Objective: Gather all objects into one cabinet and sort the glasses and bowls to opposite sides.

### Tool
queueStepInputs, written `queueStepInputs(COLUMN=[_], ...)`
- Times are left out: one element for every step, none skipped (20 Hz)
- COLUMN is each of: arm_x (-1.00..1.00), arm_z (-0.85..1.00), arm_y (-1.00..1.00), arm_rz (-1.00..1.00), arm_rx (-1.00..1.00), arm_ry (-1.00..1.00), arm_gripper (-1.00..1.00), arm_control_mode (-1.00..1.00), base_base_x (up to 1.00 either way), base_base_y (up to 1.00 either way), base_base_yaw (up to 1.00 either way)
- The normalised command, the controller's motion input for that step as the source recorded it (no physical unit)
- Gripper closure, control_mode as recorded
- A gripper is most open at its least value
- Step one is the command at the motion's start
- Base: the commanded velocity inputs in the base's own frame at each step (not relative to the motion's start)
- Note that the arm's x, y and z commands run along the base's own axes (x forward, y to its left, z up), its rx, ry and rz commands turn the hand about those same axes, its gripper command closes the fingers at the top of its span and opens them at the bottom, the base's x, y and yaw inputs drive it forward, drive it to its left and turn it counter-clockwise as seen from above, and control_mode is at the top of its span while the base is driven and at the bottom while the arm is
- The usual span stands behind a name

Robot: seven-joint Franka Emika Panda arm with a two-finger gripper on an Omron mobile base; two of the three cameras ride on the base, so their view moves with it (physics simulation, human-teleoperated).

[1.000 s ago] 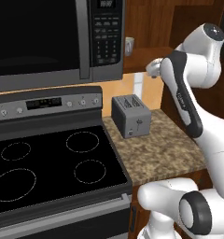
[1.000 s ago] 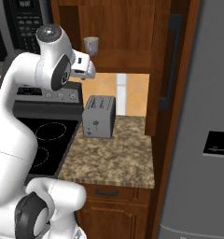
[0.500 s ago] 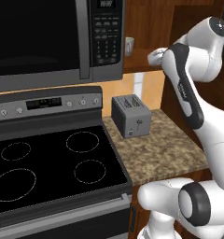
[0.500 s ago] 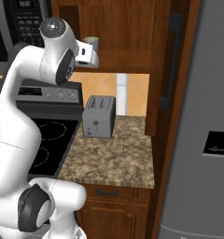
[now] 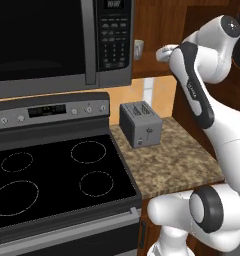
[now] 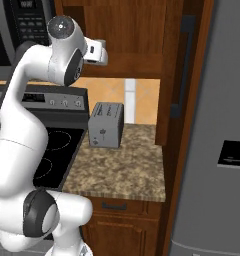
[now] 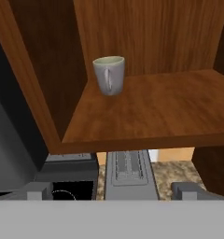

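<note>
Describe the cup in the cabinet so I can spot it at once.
Look at the brown wooden cabinet above the granite counter, right of the microwave. On its bottom board, toward the back left corner, stands a pale greyish-white cup, alone there, with a toaster below it.

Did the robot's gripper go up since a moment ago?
Yes. In the right base view the gripper has risen against the toaster, up to the cabinet floor.

Grey two-slot toaster (image 5: pixel 140 124) upright on the speckled granite table (image 5: pixel 168 162), toward its far left, slots up; black glass cooktop (image 5: pixel 57 172) with four ring outlines just left of the table; oven control panel (image 5: pixel 49 110) with knobs behind it; black microwave (image 5: pixel 57 42) mounted above the stove; grey fridge (image 6: pixel 217 150) at the table's right.
</note>
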Motion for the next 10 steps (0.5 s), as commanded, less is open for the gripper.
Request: queueStepInputs(arm_x=[0.26, 0.31, 0.34, 0.37, 0.38, 0.36, 0.33, 0.29, 0.23, 0.19], arm_z=[0.02, 0.00, 0.00, 0.00, 0.00, 0.00, 0.00, 0.00, 0.00, 0.00], arm_y=[0.00, 0.00, 0.00, 0.00, 0.00, 0.00, 0.00, 0.00, 0.00, 0.00], arm_rz=[0.00, 0.00, 0.00, 0.00, 0.00, 0.00, 0.00, 0.00, 0.00, 0.00], arm_rx=[0.01, 0.00, 0.00, 0.00, 0.00, 0.00, 0.00, 0.00, 0.00, 0.00], arm_ry=[-0.03, -0.02, -0.02, -0.01, 0.00, 0.00, 0.00, 0.00, 0.00, 0.00], arm_gripper=[-1.00, -1.00, -1.00, -1.00, -1.00, -1.00, -1.00, -1.00, -1.00, -1.00], arm_control_mode=[-1.00, -1.00, -1.00, -1.00, -1.00, -1.00, -1.00, -1.00, -1.00, -1.00], base_base_x=[0.00, 0.00, 0.00, 0.00, 0.00, 0.00, 0.00, 0.00, 0.00, 0.00], base_base_y=[0.00, 0.00, 0.00, 0.00, 0.00, 0.00, 0.00, 0.00, 0.00, 0.00], base_base_yaw=[0.00, 0.00, 0.00, 0.00, 0.00, 0.00, 0.00, 0.00, 0.00, 0.00])
